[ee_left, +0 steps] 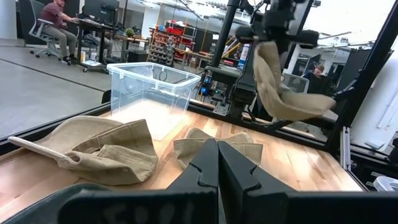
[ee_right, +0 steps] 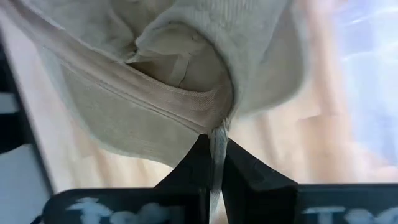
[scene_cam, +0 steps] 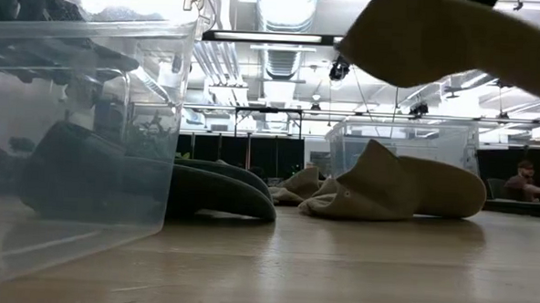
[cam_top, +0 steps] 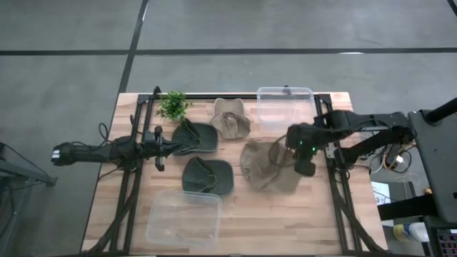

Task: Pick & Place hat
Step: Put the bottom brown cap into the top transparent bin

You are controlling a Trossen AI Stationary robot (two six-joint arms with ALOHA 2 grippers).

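R gripper (cam_top: 294, 155) sits at approx 3 o'clock from table centre, jaws clenched on the fabric edge of a tan hat (cam_top: 268, 165). R wrist view: thin fold of the hat (ee_right: 186, 81) pinched tight between the two dark fingers (ee_right: 245, 180), rest of hat hanging below. L wrist view shows same hat (ee_left: 277, 81) dangling off the R gripper (ee_left: 273, 34), clear of the wood. Low view: hat (scene_cam: 457, 41) lifted, at top of frame, not touching table.

L gripper (cam_top: 166, 146) at approx 9 o'clock, low over table (cam_top: 285, 221), tips at the edge of a dark green hat (cam_top: 194, 138). In L wrist view its fingers (ee_left: 205, 168) are pressed together w/ no gap; nothing seen betw. them.

Other items:
- 2nd dark green hat (cam_top: 207, 175) near centre, at approx 6 o'clock of the first green one.
- 2nd tan hat (cam_top: 230, 119) at approx 12 o'clock, flat on table, betw. plant and far bin.
- Small green plant (cam_top: 173, 105) at approx 11 o'clock, far-L part of table.
- Clear bin (cam_top: 285, 107) at approx 1 o'clock, far edge; just beyond R gripper.
- 2nd clear bin (cam_top: 183, 219) at approx 7 o'clock, near edge; fills L side of low view.

Person seated at desk in the room behind (ee_left: 59, 18).
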